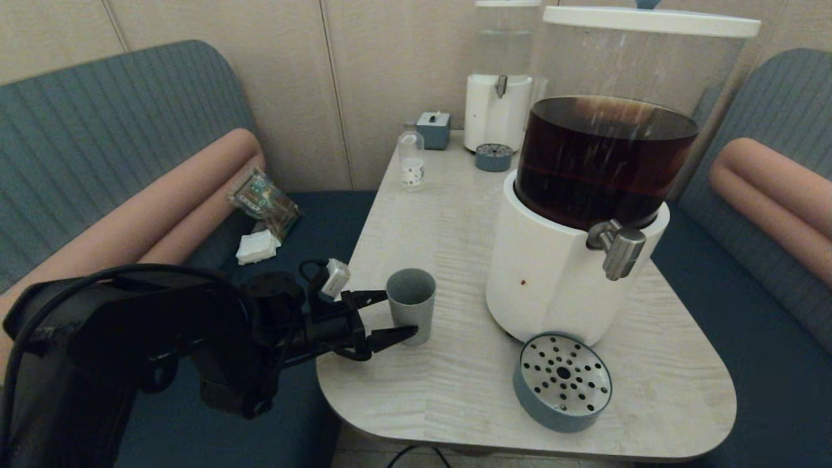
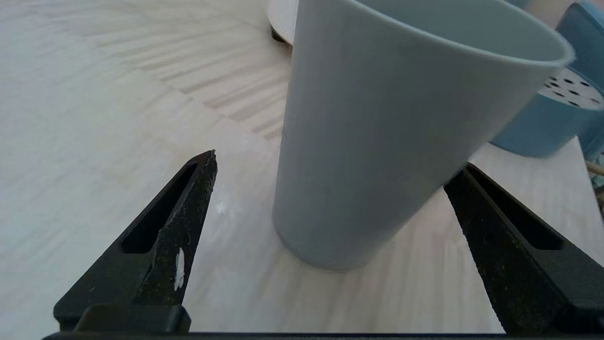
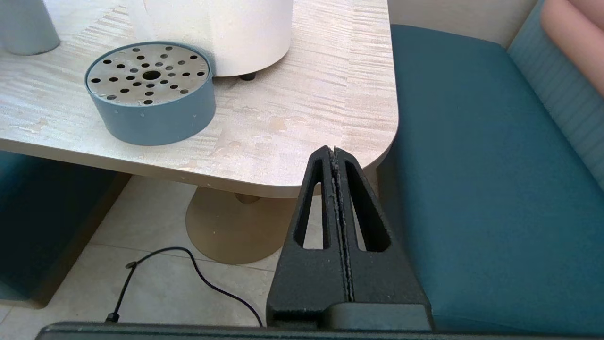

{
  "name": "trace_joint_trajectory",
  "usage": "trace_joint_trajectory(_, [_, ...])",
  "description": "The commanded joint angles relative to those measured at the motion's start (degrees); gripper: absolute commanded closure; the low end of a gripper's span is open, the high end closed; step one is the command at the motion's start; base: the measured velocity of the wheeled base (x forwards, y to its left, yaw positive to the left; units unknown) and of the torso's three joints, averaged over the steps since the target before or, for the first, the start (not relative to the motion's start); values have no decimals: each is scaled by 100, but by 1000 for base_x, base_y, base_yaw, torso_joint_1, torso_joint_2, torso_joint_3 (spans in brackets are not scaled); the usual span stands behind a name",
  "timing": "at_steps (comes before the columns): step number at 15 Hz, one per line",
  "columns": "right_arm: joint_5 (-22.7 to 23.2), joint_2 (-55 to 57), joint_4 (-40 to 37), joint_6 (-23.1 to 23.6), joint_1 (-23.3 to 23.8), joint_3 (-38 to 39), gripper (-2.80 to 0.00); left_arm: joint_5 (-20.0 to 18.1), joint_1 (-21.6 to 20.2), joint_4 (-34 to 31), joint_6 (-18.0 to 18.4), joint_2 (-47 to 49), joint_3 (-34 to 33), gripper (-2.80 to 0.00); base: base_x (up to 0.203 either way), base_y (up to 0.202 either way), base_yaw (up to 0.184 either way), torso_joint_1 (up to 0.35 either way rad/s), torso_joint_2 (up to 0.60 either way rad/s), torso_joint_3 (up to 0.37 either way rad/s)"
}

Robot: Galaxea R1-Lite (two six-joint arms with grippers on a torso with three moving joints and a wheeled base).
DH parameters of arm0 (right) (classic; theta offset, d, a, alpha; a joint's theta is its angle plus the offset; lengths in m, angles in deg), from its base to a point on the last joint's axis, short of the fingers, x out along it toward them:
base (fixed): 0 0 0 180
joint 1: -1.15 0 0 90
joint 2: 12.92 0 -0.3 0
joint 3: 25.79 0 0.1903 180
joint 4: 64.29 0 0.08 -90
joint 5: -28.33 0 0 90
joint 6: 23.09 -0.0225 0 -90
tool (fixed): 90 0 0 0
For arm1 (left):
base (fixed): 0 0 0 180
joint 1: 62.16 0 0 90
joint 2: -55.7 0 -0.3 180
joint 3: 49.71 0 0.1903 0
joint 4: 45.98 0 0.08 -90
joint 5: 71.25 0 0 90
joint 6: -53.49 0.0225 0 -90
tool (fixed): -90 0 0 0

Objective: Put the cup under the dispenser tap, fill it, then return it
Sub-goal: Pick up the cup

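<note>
The grey-blue cup (image 1: 411, 304) stands upright on the pale wooden table (image 1: 442, 214), left of the big dispenser. My left gripper (image 1: 395, 316) is open, one finger on each side of the cup (image 2: 377, 132), neither pressing it. The steel tap (image 1: 617, 247) juts from the white base of the dark-liquid dispenser (image 1: 585, 214), with the perforated drip tray (image 1: 562, 380) on the table below it. My right gripper (image 3: 334, 153) is shut and empty, parked off the table's near right corner above the floor; it does not show in the head view.
A smaller clear dispenser (image 1: 499, 78) with its own drip tray (image 1: 494, 157), a small labelled bottle (image 1: 411, 159) and a blue-grey box (image 1: 433, 129) stand at the table's far end. Benches flank the table; a snack packet (image 1: 265, 200) and napkins (image 1: 257, 247) lie on the left seat.
</note>
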Motion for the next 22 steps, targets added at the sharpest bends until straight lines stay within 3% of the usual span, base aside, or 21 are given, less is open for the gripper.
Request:
trace_joint_trajectory(1, [-1, -2, 2, 4, -2, 0, 0, -7, 138, 49, -17, 64, 106, -280, 0, 0, 0, 0, 0, 0])
trace_joint_trajectory(5, [-1, -2, 2, 4, -2, 0, 0, 248, 273, 49, -114, 86, 475, -280, 0, 0, 0, 0, 0, 0])
trace_joint_trajectory(12, [-1, -2, 2, 4, -2, 6, 0, 417, 328, 49, -120, 133, 532, -280, 0, 0, 0, 0, 0, 0])
trace_joint_trajectory(13, [-1, -2, 2, 4, -2, 0, 0, 417, 336, 49, -120, 153, 533, 0, 0, 0, 0, 0, 0, 0])
trace_joint_trajectory(19, [-1, -2, 2, 4, -2, 9, 0, 417, 354, 49, -119, 47, 401, 0, 0, 0, 0, 0, 0, 0])
trace_joint_trajectory(22, [-1, -2, 2, 4, -2, 0, 0, 451, 451, 49, -113, -476, -57, 0, 0, 0, 0, 0, 0, 0])
